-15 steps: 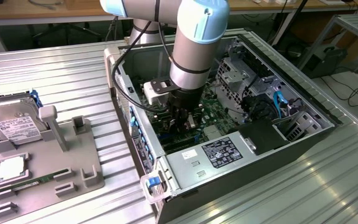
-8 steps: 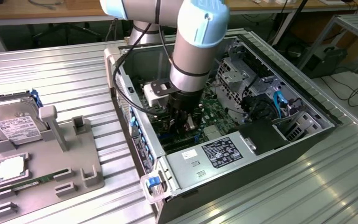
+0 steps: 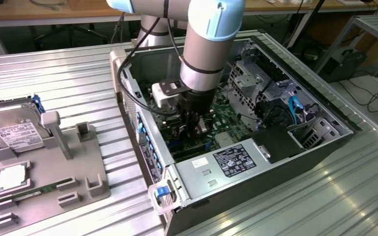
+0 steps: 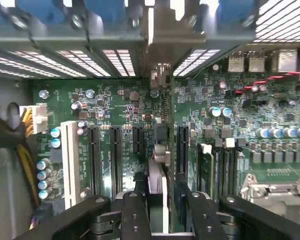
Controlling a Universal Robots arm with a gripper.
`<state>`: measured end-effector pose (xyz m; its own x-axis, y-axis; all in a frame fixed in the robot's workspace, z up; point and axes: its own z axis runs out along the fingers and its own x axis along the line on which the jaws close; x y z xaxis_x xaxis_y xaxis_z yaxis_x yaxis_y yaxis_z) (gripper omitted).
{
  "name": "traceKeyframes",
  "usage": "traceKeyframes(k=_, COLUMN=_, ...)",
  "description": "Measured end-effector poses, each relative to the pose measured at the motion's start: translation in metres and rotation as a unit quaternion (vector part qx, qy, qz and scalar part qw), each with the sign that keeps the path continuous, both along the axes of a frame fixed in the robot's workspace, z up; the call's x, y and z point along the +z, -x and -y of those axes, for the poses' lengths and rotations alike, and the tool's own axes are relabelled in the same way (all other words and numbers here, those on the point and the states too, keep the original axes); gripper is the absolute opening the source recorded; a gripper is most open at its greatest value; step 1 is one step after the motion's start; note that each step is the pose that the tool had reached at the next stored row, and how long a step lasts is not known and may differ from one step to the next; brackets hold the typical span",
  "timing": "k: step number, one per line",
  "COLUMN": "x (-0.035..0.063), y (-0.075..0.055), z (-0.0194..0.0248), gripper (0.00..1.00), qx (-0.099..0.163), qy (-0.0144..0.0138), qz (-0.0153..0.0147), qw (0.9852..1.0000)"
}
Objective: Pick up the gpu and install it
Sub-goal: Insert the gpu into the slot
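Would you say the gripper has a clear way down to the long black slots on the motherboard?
Probably yes: the case is open on top, the gripper is inside above the slots, the card stands edge-on among them, and the yellow cables lie off to one side.

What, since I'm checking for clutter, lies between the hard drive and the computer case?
In the exterior view, grey upright posts stand beside the hard drive, then ribbed metal table reaches the computer case.
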<state>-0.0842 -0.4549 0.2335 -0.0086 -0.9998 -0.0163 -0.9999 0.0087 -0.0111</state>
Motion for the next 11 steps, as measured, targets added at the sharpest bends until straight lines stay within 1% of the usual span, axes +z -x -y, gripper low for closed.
traceKeyframes(k=1, x=0.0036, y=0.0, z=0.0, gripper=0.35, qx=0.0, qy=0.0, qz=0.0003, qw=1.0)
traceKeyframes(k=2, x=0.0105, y=0.0, z=0.0, gripper=0.35, qx=0.0, qy=-0.0001, qz=0.0012, qw=1.0)
traceKeyframes(k=11, x=0.053, y=0.0, z=0.0, gripper=0.35, qx=0.0, qy=0.0, qz=0.0069, qw=1.0)
